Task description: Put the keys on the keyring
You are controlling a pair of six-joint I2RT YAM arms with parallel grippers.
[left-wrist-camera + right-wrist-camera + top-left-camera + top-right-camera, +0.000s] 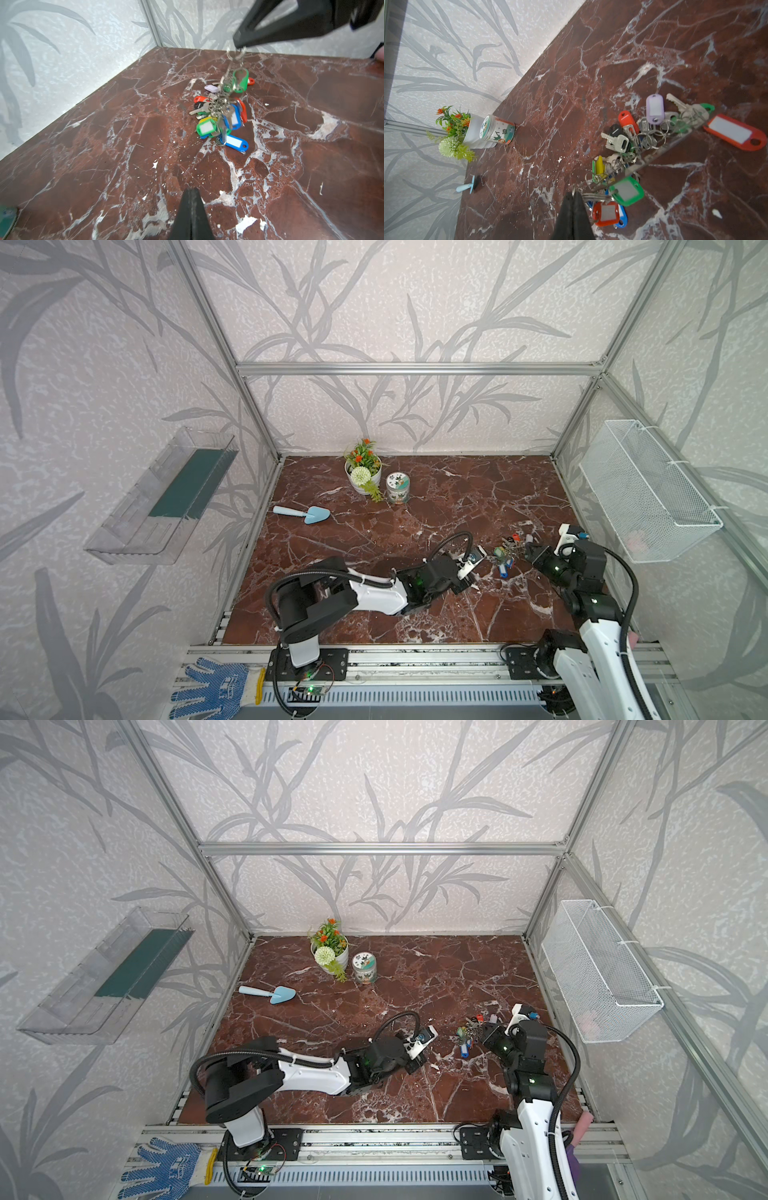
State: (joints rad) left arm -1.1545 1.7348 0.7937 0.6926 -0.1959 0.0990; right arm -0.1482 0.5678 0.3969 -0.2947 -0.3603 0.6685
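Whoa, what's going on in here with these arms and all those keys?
The right tool is pinched shut on a small ring of the keyring, holding one end up while the keys dangle onto the marble table. The left tool is shut and empty, nearby. A red tag lies apart, seemingly unattached.

Potted flowers (363,472) beside printed jar (397,488), blue trowel (302,513), wire basket (648,493), clear wall shelf (124,543), dotted glove (212,689)
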